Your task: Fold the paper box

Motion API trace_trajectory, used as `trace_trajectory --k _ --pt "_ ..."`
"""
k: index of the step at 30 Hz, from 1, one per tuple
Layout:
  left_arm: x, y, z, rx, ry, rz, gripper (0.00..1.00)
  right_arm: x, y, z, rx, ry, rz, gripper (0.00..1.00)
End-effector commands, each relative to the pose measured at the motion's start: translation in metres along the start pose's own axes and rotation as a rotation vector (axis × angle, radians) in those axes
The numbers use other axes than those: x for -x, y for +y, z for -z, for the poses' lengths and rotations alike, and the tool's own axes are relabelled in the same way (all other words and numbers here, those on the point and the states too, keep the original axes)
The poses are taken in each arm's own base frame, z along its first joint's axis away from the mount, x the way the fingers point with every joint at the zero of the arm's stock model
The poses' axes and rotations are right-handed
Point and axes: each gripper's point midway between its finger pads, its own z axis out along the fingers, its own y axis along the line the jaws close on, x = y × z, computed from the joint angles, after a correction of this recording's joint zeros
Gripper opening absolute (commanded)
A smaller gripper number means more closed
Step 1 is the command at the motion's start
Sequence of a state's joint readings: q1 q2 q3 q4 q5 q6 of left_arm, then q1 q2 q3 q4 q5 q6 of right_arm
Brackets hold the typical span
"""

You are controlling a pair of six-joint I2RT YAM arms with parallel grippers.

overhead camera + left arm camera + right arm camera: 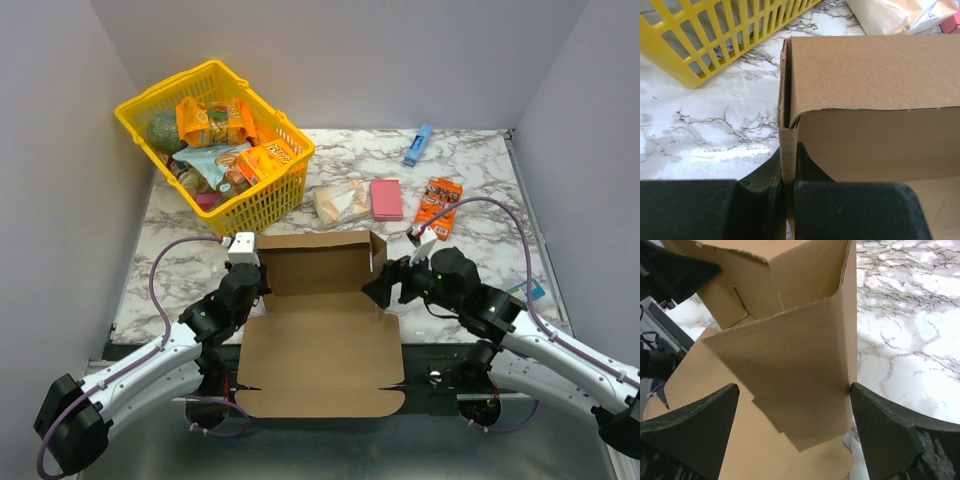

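Note:
The paper box (320,340) is brown corrugated cardboard, lying open at the near middle of the table with its back wall (315,262) raised and its front flap flat. My left gripper (250,282) is at the box's back left corner. In the left wrist view it (789,152) is shut on the upright left side wall (870,75). My right gripper (385,285) is at the back right corner. In the right wrist view it (792,407) is open, straddling the right side flap (790,355), with the right finger (885,430) touching the flap's edge.
A yellow basket (262,205) full of snacks stands at the back left, close to the box's left corner (705,40). Behind the box lie a beige bag (340,203), a pink pad (386,199), an orange snack box (438,207) and a blue item (418,145).

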State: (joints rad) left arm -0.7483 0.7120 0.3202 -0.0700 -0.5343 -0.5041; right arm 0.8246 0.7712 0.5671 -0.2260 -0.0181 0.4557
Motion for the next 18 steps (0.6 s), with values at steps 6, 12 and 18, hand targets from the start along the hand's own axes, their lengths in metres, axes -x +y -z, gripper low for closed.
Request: trace_trajectory --k 6,12,18 --pt "0.014 -0.005 0.001 -0.006 -0.029 0.048 0.0 0.026 -0.011 0.052 -0.104 -0.065 -0.001 1.0" --pt "0.014 -0.007 0.002 -0.016 -0.03 0.051 0.0 0.058 -0.033 0.078 -0.277 -0.14 -0.042 1.0" --pt "0.015 -0.008 0.003 -0.03 -0.039 0.061 0.0 0.035 -0.078 0.084 -0.472 -0.122 -0.098 0.98"
